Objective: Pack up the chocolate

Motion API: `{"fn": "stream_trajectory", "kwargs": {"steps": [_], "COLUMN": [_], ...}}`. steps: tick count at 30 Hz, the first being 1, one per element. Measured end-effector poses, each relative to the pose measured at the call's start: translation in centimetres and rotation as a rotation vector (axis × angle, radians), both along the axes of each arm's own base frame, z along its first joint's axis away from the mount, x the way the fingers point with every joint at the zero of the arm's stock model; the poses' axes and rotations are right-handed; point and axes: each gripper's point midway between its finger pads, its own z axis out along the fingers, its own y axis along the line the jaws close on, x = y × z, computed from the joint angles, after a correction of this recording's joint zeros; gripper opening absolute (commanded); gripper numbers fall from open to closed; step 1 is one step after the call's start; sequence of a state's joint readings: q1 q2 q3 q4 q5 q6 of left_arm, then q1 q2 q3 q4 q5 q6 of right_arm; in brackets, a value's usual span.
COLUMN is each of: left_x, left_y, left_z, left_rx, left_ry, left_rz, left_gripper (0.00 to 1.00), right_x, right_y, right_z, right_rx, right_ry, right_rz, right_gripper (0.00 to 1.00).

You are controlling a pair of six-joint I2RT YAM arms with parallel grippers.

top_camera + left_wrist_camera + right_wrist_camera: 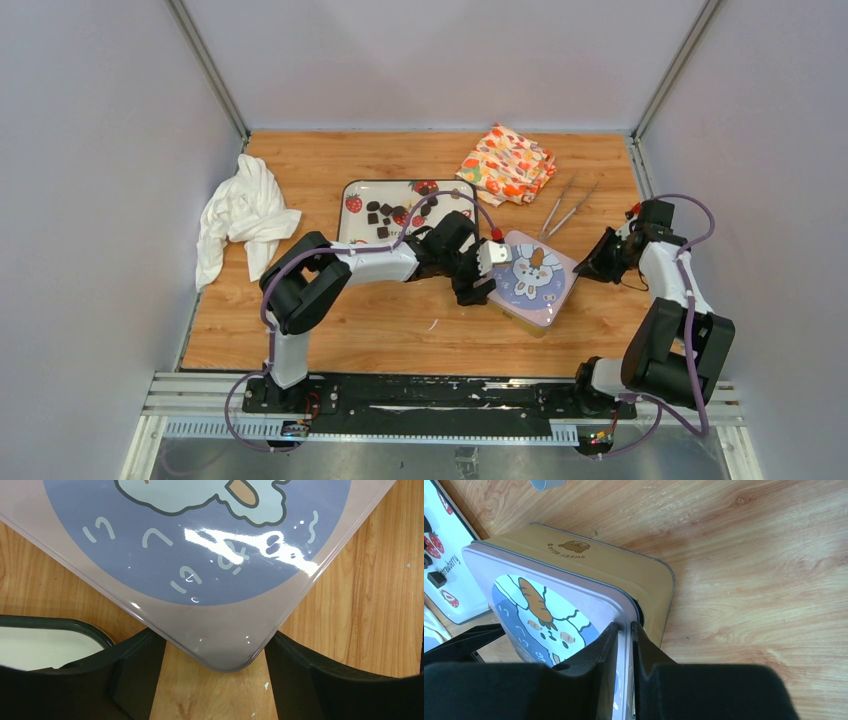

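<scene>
Top external view: both arms reach inward to a square tin [548, 318] on the wooden table [400, 335], right of centre. Left arm runs low from its base, elbow bent on the left, forearm going right across the table, wrist at the tin's left corner. Left gripper [487, 275] has its jaws spread wide. In the left wrist view one corner of the lid [210, 555] sits between the two black fingers [132, 677]; can't tell if they press on it. Right arm is folded up at the right edge, elbow high, forearm angled left and down to the tin's right side. Right gripper [588, 268] is pinched nearly closed on the lid's edge. The right wrist view shows that rim clamped in the thin gap between its fingers [599, 655], with the tan tin wall [624, 565] just beyond. Lid is pink with a blue circle and a cartoon rabbit and lies on the tin. Chocolate [386, 211] is not in the tin: small dark pieces sit loose on the strawberry-print tray [362, 232], behind the left forearm and left of the tin. A few show at the left edge of the right wrist view [436, 578]. White cloth [245, 215] is bunched at the table's left edge. A folded printed cloth [507, 163] lies at the far side, with metal tongs [565, 208] between it and the tin.
</scene>
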State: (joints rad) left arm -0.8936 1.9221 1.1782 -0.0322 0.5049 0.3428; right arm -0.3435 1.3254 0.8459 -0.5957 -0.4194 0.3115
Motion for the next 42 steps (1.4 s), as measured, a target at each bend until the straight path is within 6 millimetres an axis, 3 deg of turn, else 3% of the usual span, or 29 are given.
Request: {"fn": "stream_trajectory", "kwargs": {"steps": [6,17,36,42], "left_x": [0.0,0.1,0.2,0.3], "left_y": [0.0,-0.1,-0.2,-0.2], "left_z": [0.0,0.2,0.1,0.2], "left_rx": [0.000,-0.003,0.003,0.002], "left_ry": [0.000,-0.004,-0.023,-0.023], "left_rz": [0.000,0.000,0.000,0.000], "left_gripper": [0.75,0.76,0.77,0.76], "right_x": [0.0,-0.2,-0.3,-0.1], "right_y": [-0.2,-0.9,-1.2,-0.8], "right_z": [0.1,0.0,-0.1,-0.1], "right_rx": [-0.007,-0.052,-0.068,-0.045], "right_ry": [-0.002,0.005,0.009,-0.004], "right_rz": [-0.010,-0.029,-0.035,-0.023], "right_gripper": [0.21,0.40,0.44,0.52]}}
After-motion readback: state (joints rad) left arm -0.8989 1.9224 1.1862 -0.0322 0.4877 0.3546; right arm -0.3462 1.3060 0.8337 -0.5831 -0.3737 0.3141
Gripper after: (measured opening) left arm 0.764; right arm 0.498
